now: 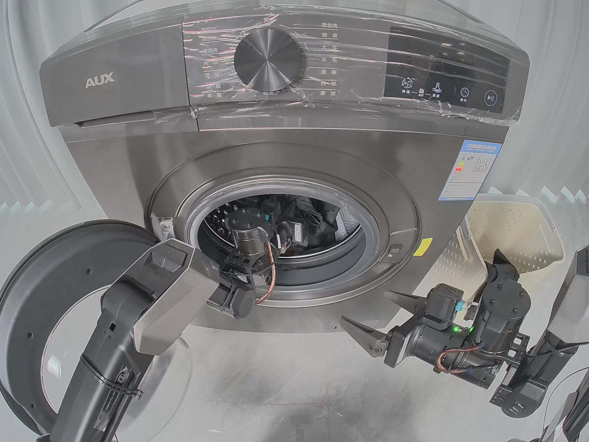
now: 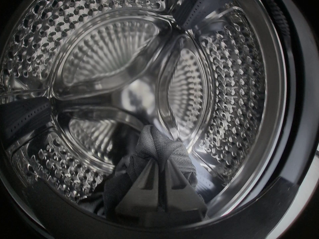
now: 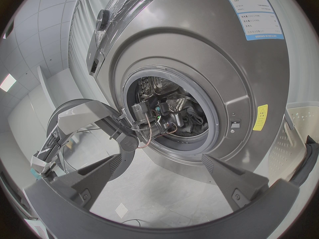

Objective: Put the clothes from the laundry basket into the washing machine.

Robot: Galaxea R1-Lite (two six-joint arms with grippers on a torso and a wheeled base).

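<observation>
The dark grey cloth garment [image 2: 156,143] is inside the silver-grey front-loading washing machine [image 1: 294,155], low in the perforated steel drum [image 2: 232,83]. The left claw [image 2: 162,183] is clamped on it: the two fingers stand together, and the bunched fabric rises just beyond their tips. More dark fabric lies under the claw on the bottom of the drum, so the garment is close above the pile and on the near side, not at the back wall. I judge that the coming move is only to release it there. The direction that matters is downward, and the way out for the left arm is straight back through the round opening, whose lower rim it crosses.

The right claw [image 1: 367,309] is outside, low in front of the machine and to the right of the opening, with its fingers wide apart and nothing between them. The cream perforated plastic laundry basket [image 1: 521,234] stands just beside the machine on the robot's right, so the right arm is clearly the nearer one to it. A dark piece [image 3: 310,156] hangs over the rim of the basket; it seems to be another garment, but I cannot tell for sure. The round grey door [image 1: 55,290] is swung open on the left side of the machine.
</observation>
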